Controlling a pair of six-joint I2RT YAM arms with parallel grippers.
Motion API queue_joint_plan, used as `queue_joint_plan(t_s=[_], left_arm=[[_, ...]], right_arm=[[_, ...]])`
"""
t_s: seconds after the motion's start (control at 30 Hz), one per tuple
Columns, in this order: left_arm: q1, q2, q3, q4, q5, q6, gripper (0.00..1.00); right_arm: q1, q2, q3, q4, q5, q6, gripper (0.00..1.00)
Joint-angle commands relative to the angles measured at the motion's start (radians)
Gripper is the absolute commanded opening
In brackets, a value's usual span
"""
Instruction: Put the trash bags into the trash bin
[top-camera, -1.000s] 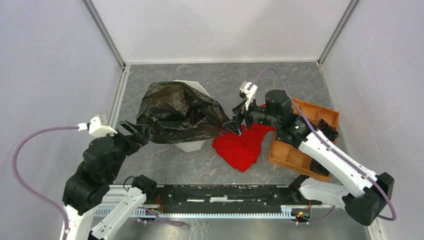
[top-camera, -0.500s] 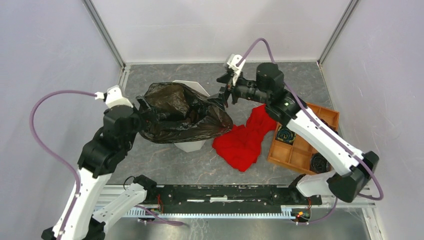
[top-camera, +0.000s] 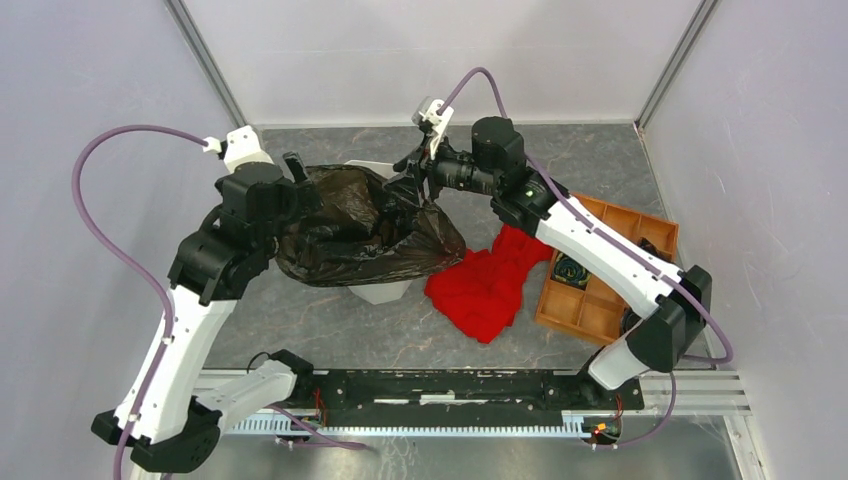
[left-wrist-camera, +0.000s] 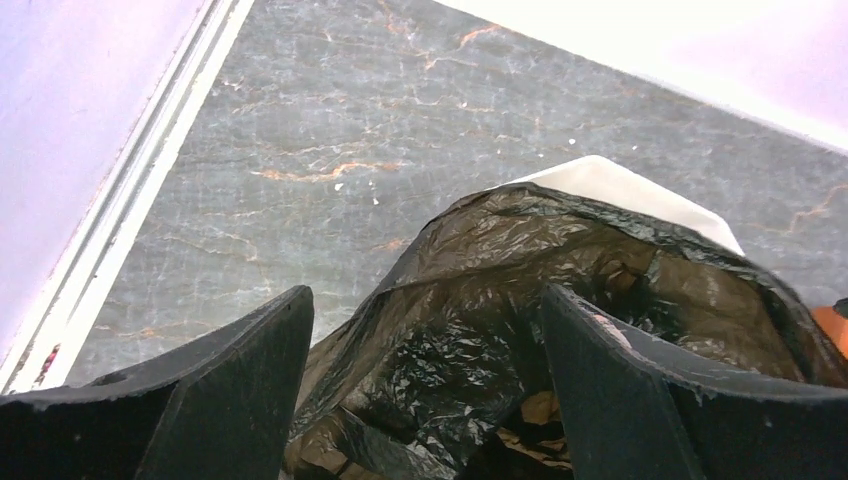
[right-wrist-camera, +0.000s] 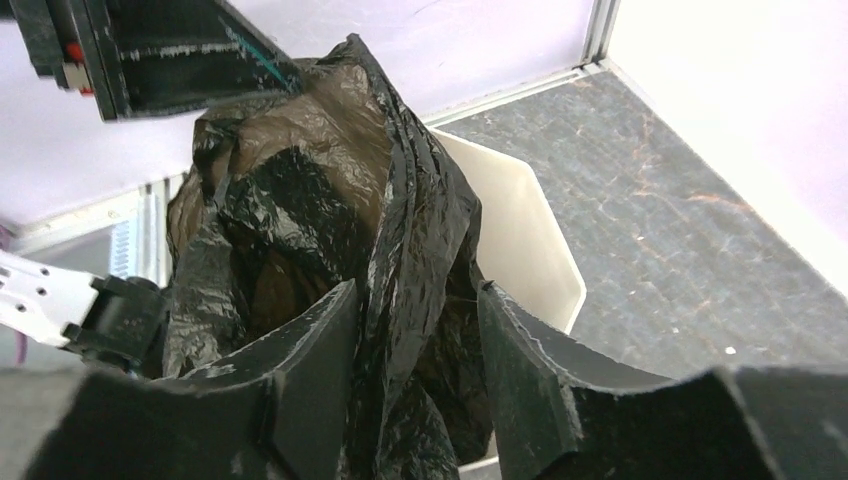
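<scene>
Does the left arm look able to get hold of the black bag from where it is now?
Probably yes: the left gripper is open right at the trash bag, whose wrinkled plastic lies between its spread jaws, with nothing else in the way.

The grey marbled table carries three things: the white trash bin left of centre, a crumpled red cloth just beside it, and further right an orange tray.
</scene>
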Motion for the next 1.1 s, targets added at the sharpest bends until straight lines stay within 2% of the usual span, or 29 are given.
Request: queue_joint_plan(t_s=[0.0,0.07,0.1,0.23,0.37,0.5,0.67,0.73,0.83,0.9,1.07], left_arm=[[0.008,0.006,0.021,-0.020,-0.029,0.056,0.91],[0.012,-0.001,0.018,-0.021,-0.008,0.049,0.99],[0.013,-0.002,0.019,-0.023,-0.004,0.047,1.00],[0.023,0.008,0.019,-0.034,0.032,0.045,1.00],[0.070,0.017,0.012,-0.052,0.131,0.059,0.98],[0.175,0.008,-0.002,-0.045,0.241,0.087,0.91],[0.251,0.032,-0.040,-0.012,0.331,0.099,0.76],[0.265,0.027,-0.048,0.013,0.366,0.096,0.74],[0.282,0.042,-0.051,0.015,0.353,0.114,0.66],[0.300,0.050,-0.057,0.024,0.357,0.122,0.55],[0.322,0.068,-0.072,0.086,0.355,0.136,0.48]], right_arm=[[-0.001,0.024,0.040,0.091,0.074,0.096,0.49],[-0.003,0.029,0.030,0.130,0.143,0.135,0.37],[-0.007,0.036,0.030,0.138,0.145,0.147,0.33],[-0.018,0.058,0.030,0.164,0.174,0.200,0.01],[-0.042,0.067,0.014,0.195,0.173,0.236,0.00],[-0.061,0.073,-0.008,0.235,0.156,0.266,0.00],[-0.074,0.092,0.005,0.250,0.132,0.277,0.00],[-0.079,0.095,0.001,0.255,0.130,0.275,0.00],[-0.083,0.104,-0.005,0.272,0.142,0.275,0.00],[-0.087,0.123,0.009,0.262,0.148,0.271,0.00],[-0.097,0.172,0.045,0.243,0.181,0.255,0.00]])
